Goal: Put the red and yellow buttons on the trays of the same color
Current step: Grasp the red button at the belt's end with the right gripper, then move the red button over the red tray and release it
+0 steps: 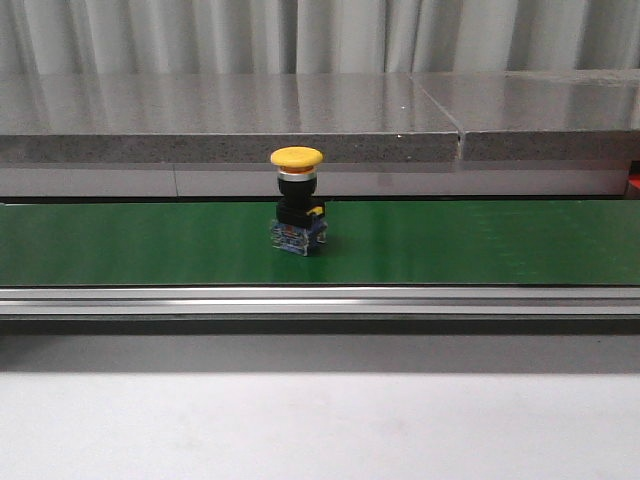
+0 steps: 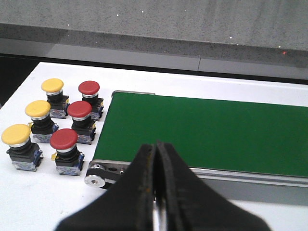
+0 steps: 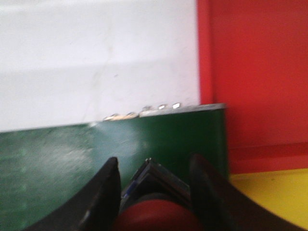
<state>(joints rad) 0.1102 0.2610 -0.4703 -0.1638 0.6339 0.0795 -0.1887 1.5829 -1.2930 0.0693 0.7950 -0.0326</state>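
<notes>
So in the front view there was just one yellow button (image 1: 297,200) standing upright on the green belt (image 1: 480,242), a little left of the frame's centre, yellow cap on top, black body, bluish base. No arm showed in that shot at all, only the grey ledge (image 1: 230,118) behind the belt and the pale table (image 1: 320,425) along the bottom of the frame.

The left wrist camera had the left tool (image 2: 155,159) at bottom centre with its two black fingers pressed together, nothing between them. At the left of that frame, on the white table just beside the end of the belt, sat six buttons in two columns: three yellow buttons (image 2: 38,115) on the outside and three red buttons (image 2: 77,120) nearer the belt, all upright and close to each other.

The right wrist shot was blurry. The right tool (image 3: 155,192) had a red button (image 3: 154,214) sitting between its fingers at the bottom of the frame, fingers spread either side of it over the green belt. They had it pinched. A red tray (image 3: 255,72) filled the right side of the frame past the belt's end, and a yellow tray (image 3: 274,197) peeked in at lower right.
</notes>
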